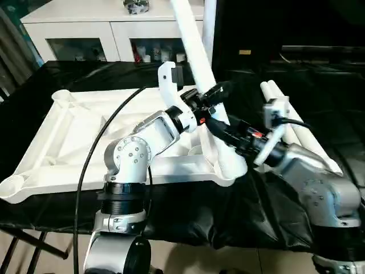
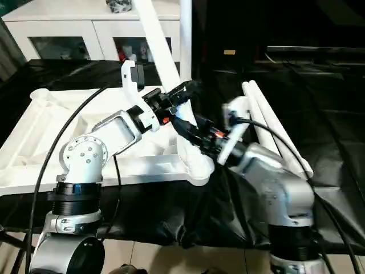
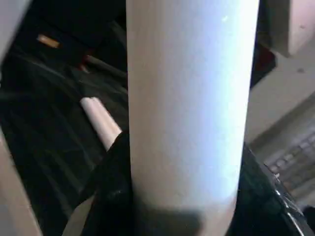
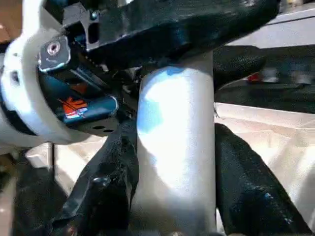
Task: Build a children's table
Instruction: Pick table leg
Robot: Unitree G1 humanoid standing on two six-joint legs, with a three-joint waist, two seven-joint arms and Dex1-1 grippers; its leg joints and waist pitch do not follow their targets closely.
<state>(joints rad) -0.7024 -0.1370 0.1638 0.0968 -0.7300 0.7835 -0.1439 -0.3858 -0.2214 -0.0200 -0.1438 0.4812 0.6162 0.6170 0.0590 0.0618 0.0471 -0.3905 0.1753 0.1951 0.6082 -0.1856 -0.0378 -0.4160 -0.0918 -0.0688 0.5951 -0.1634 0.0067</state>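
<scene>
Tabletop, one: white plastic, lying underside-up on the black-draped work surface, ribs and round corner sockets showing.

Legs, counted: one leg standing tilted, its foot in the corner socket nearest the robot at about 4 o'clock of the tabletop, its top leaning toward 11 o'clock. One further upright leg rises behind it. Spare legs lie side by side on the cloth at 3 o'clock of the tabletop; at least two, exact count unclear.

Left gripper, one: fingers closed around the tilted leg at mid-height; the wrist view shows the tube between the black fingers.

Right gripper, one: clamped on the same leg, just below the left gripper, black fingers on either side of the tube.

Cabinet, one: white, glass-fronted, at 12 o'clock beyond the work surface.
</scene>
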